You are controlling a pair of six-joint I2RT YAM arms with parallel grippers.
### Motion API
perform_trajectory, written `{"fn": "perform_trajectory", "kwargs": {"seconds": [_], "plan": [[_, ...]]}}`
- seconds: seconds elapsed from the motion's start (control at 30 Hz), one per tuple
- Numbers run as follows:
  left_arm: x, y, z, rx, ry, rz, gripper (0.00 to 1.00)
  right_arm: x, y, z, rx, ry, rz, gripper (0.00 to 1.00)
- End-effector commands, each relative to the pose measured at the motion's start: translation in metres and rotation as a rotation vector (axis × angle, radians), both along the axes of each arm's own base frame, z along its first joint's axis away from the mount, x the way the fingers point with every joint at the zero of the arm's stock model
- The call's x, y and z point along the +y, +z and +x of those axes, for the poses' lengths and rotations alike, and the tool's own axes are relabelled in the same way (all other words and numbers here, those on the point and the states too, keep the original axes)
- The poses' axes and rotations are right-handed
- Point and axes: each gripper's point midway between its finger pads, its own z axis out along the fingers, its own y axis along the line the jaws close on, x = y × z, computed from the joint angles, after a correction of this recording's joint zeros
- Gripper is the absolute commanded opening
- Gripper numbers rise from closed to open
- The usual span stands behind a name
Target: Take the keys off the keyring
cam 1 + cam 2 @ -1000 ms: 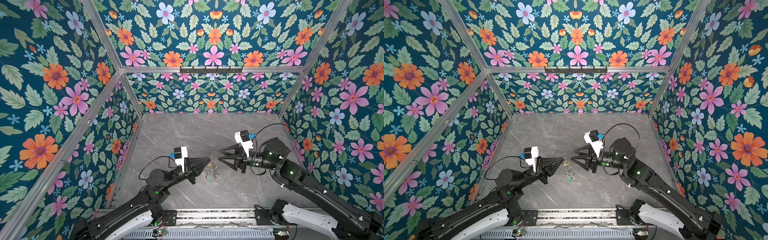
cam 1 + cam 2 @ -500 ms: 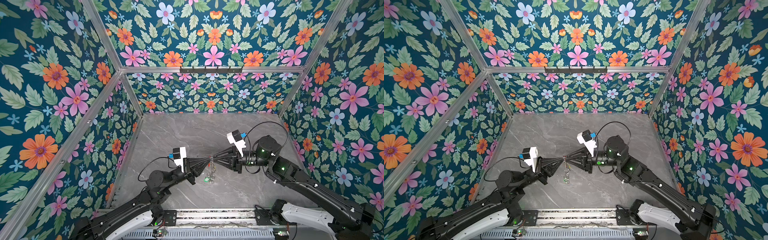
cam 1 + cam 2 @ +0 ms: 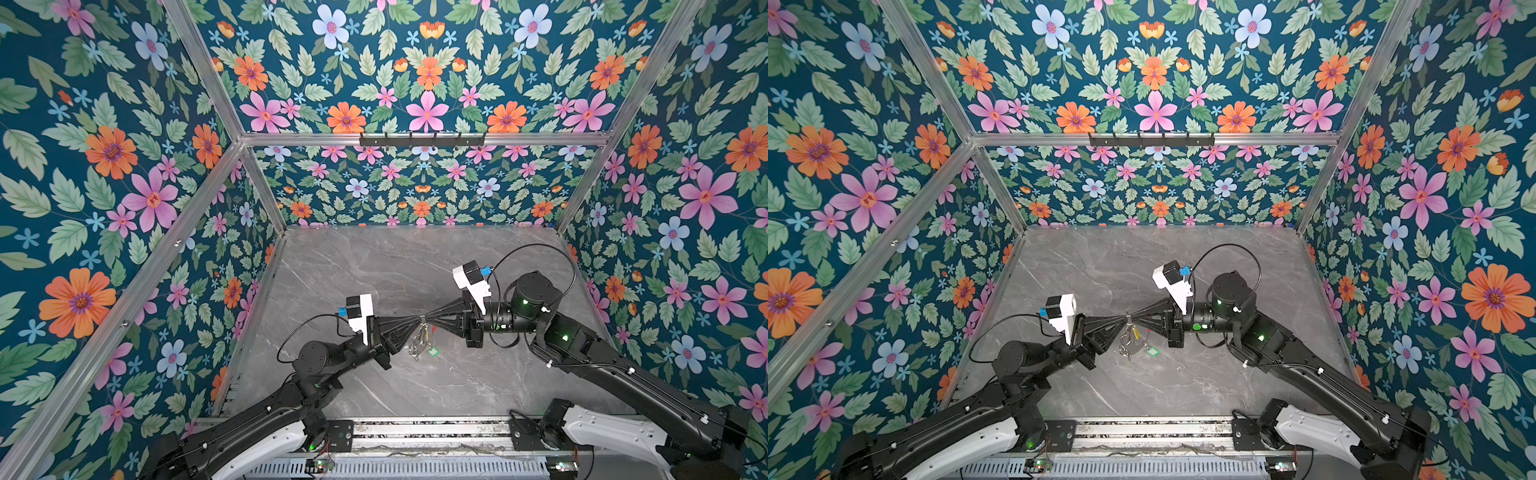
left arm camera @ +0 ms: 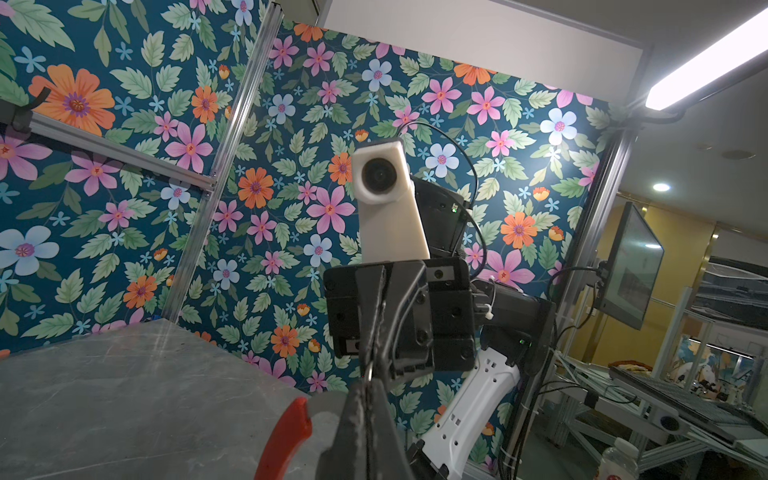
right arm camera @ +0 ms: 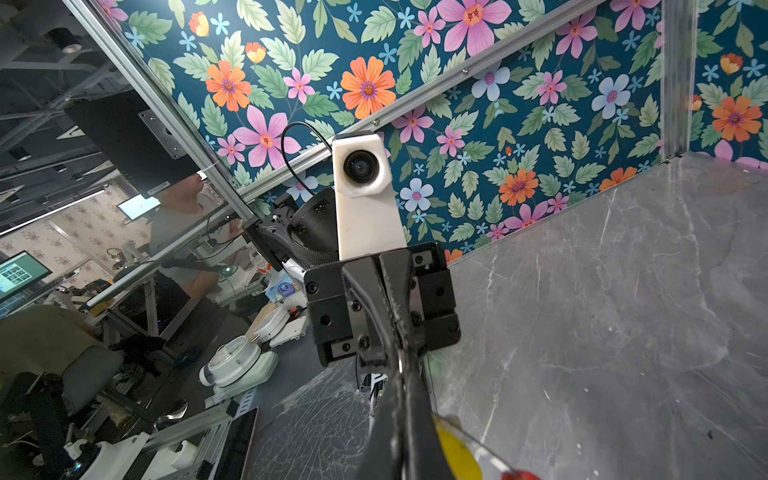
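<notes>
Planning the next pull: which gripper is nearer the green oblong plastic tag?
Right. In a top view the green oblong plastic tag shows just under the right gripper; the left gripper meets that gripper tip to tip, slightly farther.

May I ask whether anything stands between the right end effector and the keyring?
Nothing visible does; the right end effector is shut at the keyring, tip to tip with the left end effector, keys dangling beneath.
</notes>
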Motion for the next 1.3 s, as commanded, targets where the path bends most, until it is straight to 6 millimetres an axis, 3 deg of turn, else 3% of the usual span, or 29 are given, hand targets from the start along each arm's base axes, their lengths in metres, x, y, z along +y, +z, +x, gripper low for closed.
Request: {"fn": "perform_trajectory", "kwargs": {"seconds": [0.0,0.1,0.2,0.27,0.33,0.8,1.27], "plan": [[0.004,0.009,-0.003,-0.028,0.003,-0.033,0.00,0.000,0.004,-0.002,-0.014,0.008,0.013,0.00],[0.004,0.008,-0.001,-0.014,0.009,-0.030,0.00,-0.002,0.003,-0.001,-0.015,-0.010,-0.001,0.00],[0.005,0.002,0.003,0.014,0.031,-0.011,0.32,-0.006,0.000,0.000,-0.017,-0.033,-0.036,0.00],[0.008,0.001,0.003,0.024,0.043,0.001,0.44,-0.009,-0.004,0.001,-0.014,-0.046,-0.075,0.00],[0.011,-0.002,0.004,0.036,0.057,0.019,0.49,-0.011,-0.008,0.001,-0.016,-0.050,-0.111,0.00],[-0.011,-0.025,-0.001,0.126,-0.021,0.295,0.47,-0.024,-0.021,0.002,-0.062,-0.071,-0.308,0.00],[-0.025,-0.027,-0.008,0.169,-0.118,0.357,0.41,-0.021,-0.029,-0.002,-0.160,-0.054,-0.429,0.00]]}}
